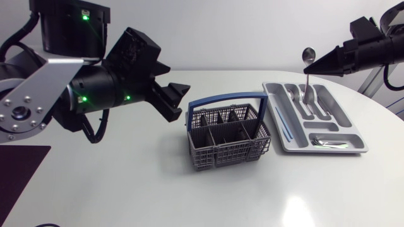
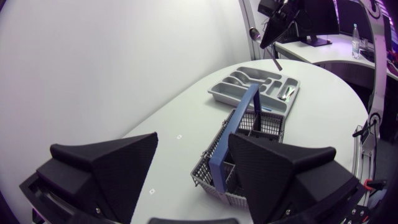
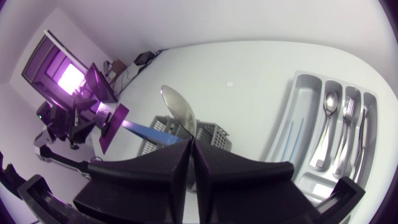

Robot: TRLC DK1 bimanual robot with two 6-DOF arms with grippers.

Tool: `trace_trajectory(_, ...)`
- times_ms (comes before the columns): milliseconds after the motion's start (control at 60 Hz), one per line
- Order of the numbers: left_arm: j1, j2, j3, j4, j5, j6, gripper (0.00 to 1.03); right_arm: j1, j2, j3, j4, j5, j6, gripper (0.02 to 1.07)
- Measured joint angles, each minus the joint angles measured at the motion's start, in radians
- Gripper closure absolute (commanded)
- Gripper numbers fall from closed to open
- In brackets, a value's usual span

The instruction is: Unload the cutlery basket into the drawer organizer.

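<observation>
The grey cutlery basket (image 1: 214,154) with a blue handle (image 1: 227,99) stands mid-table, and its compartments look empty. My left gripper (image 1: 180,101) hovers open just left of it, holding nothing; in the left wrist view the basket (image 2: 214,165) lies ahead between the spread fingers (image 2: 106,168). My right gripper (image 1: 307,68) is shut on a metal spoon (image 1: 306,88), bowl up, hanging over the grey drawer organizer (image 1: 325,150). The right wrist view shows the spoon's bowl (image 3: 177,109) rising from the pinched fingertips (image 3: 180,155). A spoon (image 3: 326,124), a fork (image 3: 347,130) and a knife (image 3: 364,137) lie in the organizer (image 3: 306,102).
A thin blue stick (image 1: 285,130) lies in the organizer's left compartment, and more cutlery (image 1: 328,142) in its front one. A dark mat (image 1: 19,170) covers the table's front left corner. The table's rounded edge (image 1: 385,126) runs close to the organizer's right.
</observation>
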Motion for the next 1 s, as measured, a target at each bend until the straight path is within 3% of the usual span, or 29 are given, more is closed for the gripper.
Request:
trace_trajectory(133, 0.001, -0.024, -0.036, -0.029, -0.005, 0.022, 0.16, -0.052, 0.035, 0.014, -0.106, 0.110, -0.259, 0.96)
trace_trajectory(383, 0.011, -0.060, -0.075, -0.068, -0.011, 0.051, 0.14, -0.154, 0.044, -0.023, -0.102, 0.410, -0.646, 0.95)
trace_trajectory(500, -0.005, -0.067, -0.100, -0.093, -0.027, 0.060, 0.13, -0.195, 0.058, -0.091, 0.002, 0.543, -0.793, 0.96)
trace_trajectory(1000, -0.047, -0.105, -0.121, -0.173, -0.061, 0.084, 0.11, -0.168, 0.099, -0.356, 0.421, 0.902, -1.181, 0.98)
